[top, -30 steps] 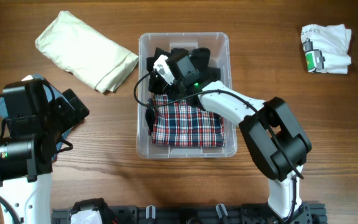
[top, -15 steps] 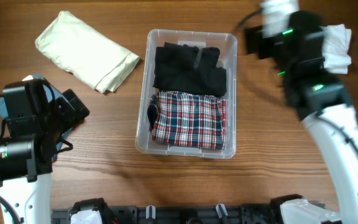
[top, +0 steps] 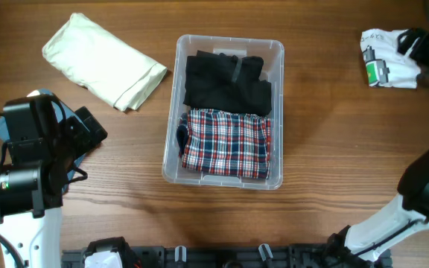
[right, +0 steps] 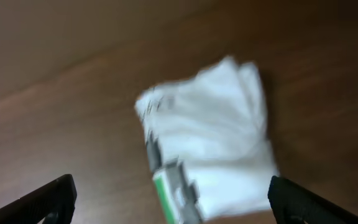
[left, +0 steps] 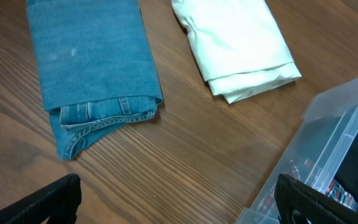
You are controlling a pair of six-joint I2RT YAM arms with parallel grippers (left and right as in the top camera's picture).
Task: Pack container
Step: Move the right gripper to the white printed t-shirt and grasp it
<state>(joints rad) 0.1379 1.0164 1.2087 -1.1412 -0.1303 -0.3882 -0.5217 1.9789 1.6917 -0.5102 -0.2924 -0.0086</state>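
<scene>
Container (top: pixel 171 141) sits at mid-table, long axis running away from us, upright and open. It is clear plastic with rounded corners and a rim all round.

Inside it, a black garment (top: pixel 226 82) fills the far half and a plaid one (top: pixel 226 145) the near half. Both lie flat, side by side.

Handling, as we judge it:
- The bin looks light, with thin walls that are likely stiff but slick and a little springy.
- The rim on a long side is the surest hold. A pinch on the bare wall could slide off.
- The load is soft cloth and adds little weight.

Outward on the table (top: pixel 334 149):
- A cream folded garment (top: pixel 103 61) lies to the far left, apart from the bin.
- Folded jeans (left: pixel 92 56) lie beside it in the left wrist view.
- A white bundle with a green tag (top: pixel 389 58) lies far right, well apart from the bin.

Left gripper (left: pixel 179 186) has its fingers spread and empty, hanging over bare wood between the jeans and the bin's corner. Right gripper (right: pixel 171 183) is spread wide above the white bundle and not touching it. That view is blurred.
</scene>
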